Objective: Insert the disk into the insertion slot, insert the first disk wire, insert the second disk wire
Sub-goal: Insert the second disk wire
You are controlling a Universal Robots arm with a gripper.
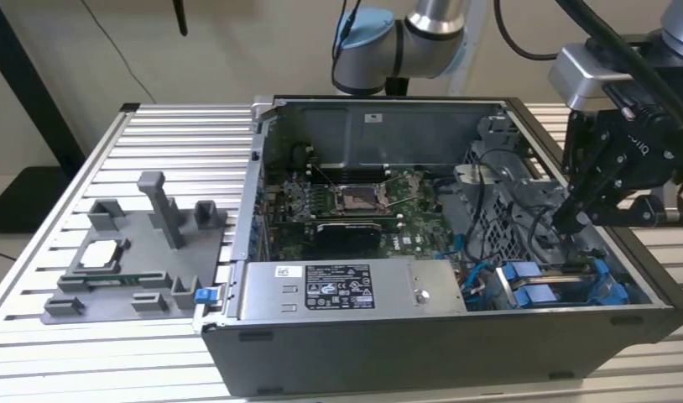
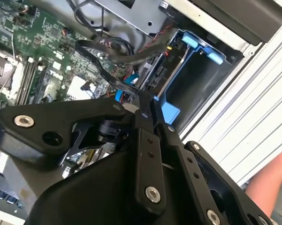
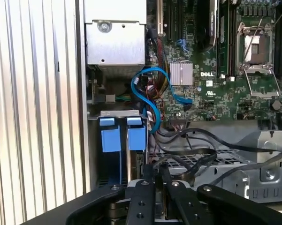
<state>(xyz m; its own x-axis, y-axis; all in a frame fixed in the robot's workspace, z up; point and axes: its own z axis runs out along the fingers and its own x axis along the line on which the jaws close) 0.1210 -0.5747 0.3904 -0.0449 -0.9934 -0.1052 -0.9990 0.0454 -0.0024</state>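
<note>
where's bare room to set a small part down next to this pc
Free: the slatted table behind the grey fixture tray, toward the exterior view's left of the computer case, and the strip in front of that tray. Crowded: the case's right end, where the gripper hangs among black cables near the blue carriers.

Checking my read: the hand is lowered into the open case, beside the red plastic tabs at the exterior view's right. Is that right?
One slip: the plastic tabs are blue, not red, as the first wrist view shows. The hand is lowered into the open case beside them at the exterior view's right.
</note>
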